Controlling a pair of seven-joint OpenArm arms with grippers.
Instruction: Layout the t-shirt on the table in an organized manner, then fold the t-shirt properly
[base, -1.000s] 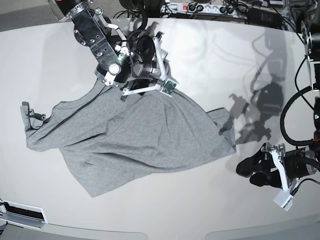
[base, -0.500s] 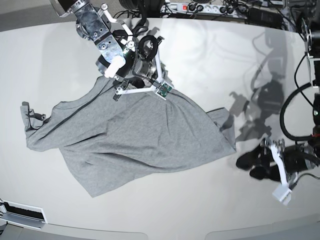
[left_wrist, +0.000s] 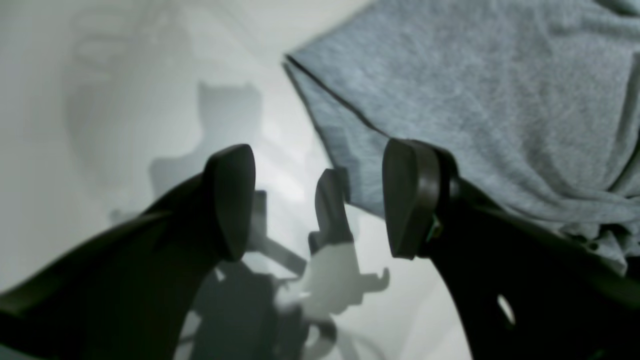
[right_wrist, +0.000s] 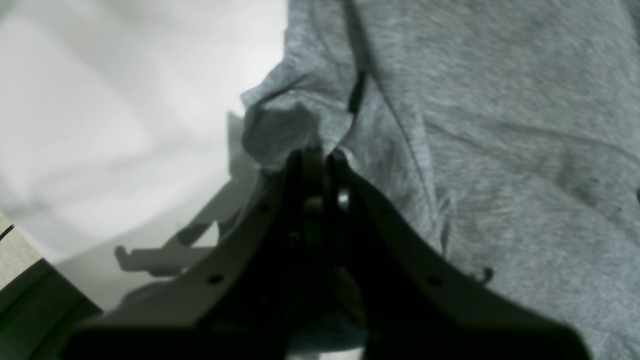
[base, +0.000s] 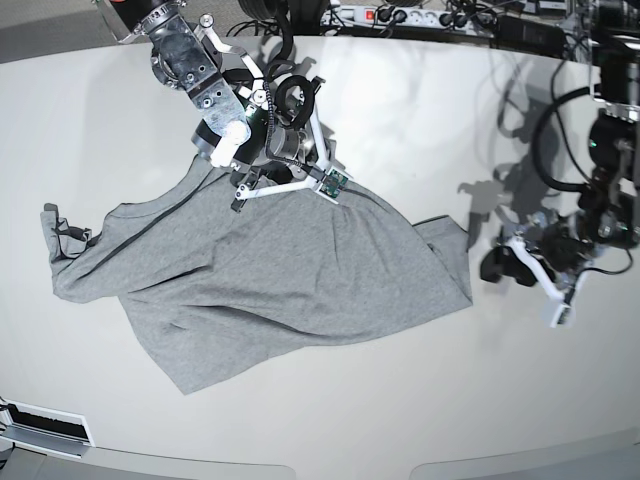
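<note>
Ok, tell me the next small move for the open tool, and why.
Probably ease the left tool leftward onto the t-shirt's right corner: it hangs open just short of that edge, while the right tool is shut on the far edge.

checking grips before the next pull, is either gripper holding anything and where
The right gripper is shut on the t-shirt at a bunched fold on its far edge. The left gripper is open, holding nothing.

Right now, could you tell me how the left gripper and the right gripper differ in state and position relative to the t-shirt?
The right gripper is shut on a bunched fold of the t-shirt at its far edge; the left gripper stands part open and holds nothing.
The right gripper touches the cloth; the left gripper hangs over bare table just beside the shirt's right corner.
Both have dark fingers and point down at the table.
</note>
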